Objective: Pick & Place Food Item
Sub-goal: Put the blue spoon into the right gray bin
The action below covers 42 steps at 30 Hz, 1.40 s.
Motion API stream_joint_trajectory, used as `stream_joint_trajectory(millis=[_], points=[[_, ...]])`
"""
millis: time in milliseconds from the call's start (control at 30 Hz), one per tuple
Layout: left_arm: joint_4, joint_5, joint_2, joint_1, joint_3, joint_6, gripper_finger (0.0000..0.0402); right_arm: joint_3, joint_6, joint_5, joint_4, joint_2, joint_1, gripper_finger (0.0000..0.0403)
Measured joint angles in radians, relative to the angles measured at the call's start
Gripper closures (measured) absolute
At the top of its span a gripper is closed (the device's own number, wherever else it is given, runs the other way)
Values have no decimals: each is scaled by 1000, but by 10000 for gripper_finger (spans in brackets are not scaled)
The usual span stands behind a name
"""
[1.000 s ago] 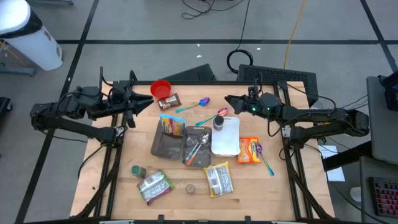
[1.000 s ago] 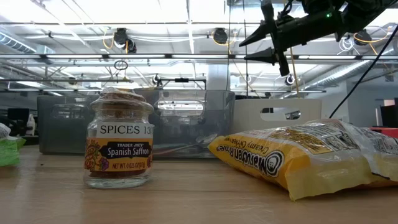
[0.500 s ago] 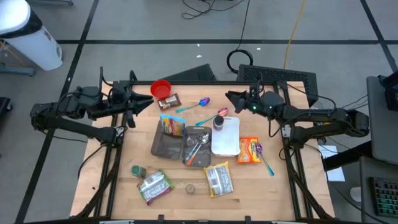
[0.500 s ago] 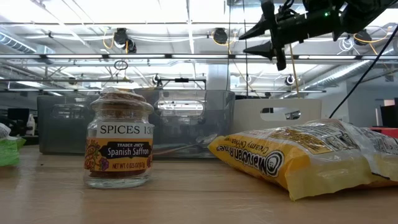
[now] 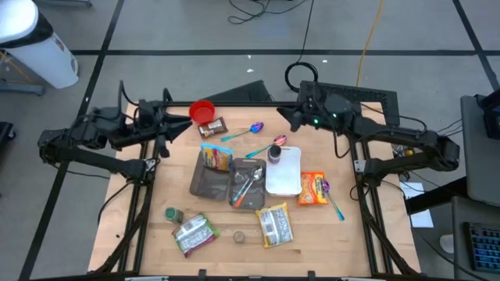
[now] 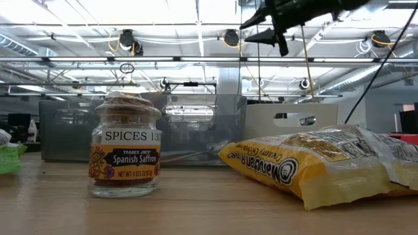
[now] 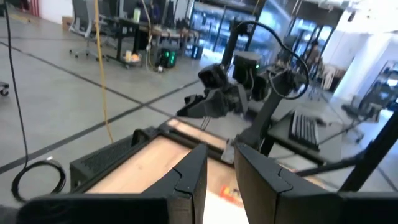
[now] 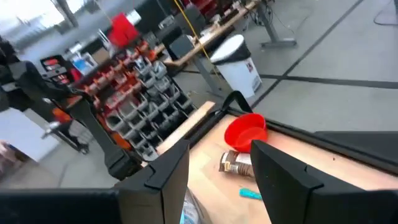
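The left tool (image 5: 184, 125) hangs in the air over the back left part of the worktop (image 5: 226, 246), close to the red cup (image 5: 202, 111). Its two fingers stand a little apart and nothing is between them. The right tool (image 5: 286, 119) hangs high over the back right part of the worktop. Its fingers are spread apart too, and it holds nothing.

The food things lie on the worktop, and no tool touches them. A brown snack bar (image 5: 212, 126) lies just beside the red cup. A colorful snack bag (image 5: 216, 156) leans on the back edge of the dark tray (image 5: 205, 184). A spoon and a fork (image 5: 248, 183) lie in the clear tub (image 5: 251, 195) next to the tray. A white tray (image 5: 283, 172) sits to the right of it, with a small dark jar (image 5: 275, 154) at its back corner. An orange packet (image 5: 312, 188) lies right of the white tray. A yellow ramen packet (image 5: 275, 225) lies near the front edge. The saffron spice jar (image 6: 125, 146) stands upright at the front. A green and white packet (image 5: 193, 234) lies near the front left, with a green-lidded jar (image 5: 173, 214) beside it.
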Motion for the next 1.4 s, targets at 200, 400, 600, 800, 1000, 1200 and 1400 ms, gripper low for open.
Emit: stream_joint_trajectory(millis=[200, 400, 600, 800, 1000, 1200, 1400], points=[[50, -4, 1, 0, 0, -6, 314, 171, 41, -129, -177, 135, -55, 239], [104, -4, 24, 0, 0, -1, 314, 264, 98, -364, -241, 314, -136, 239], [82, -12, 56, 10, 0, 1, 314, 270, 116, -392, -251, 467, -188, 239], [-15, 13, 112, 80, 0, -116, 313, 270, 116, -417, -244, 587, -216, 239], [-47, 145, 173, 173, 0, -172, 313, 270, 95, -453, -209, 653, -242, 239], [-25, 216, 216, 265, 0, -201, 298, 270, 39, -452, -226, 665, -269, 239], [0, 344, 261, 376, 0, -217, 207, 270, 18, -457, -226, 664, -296, 239]])
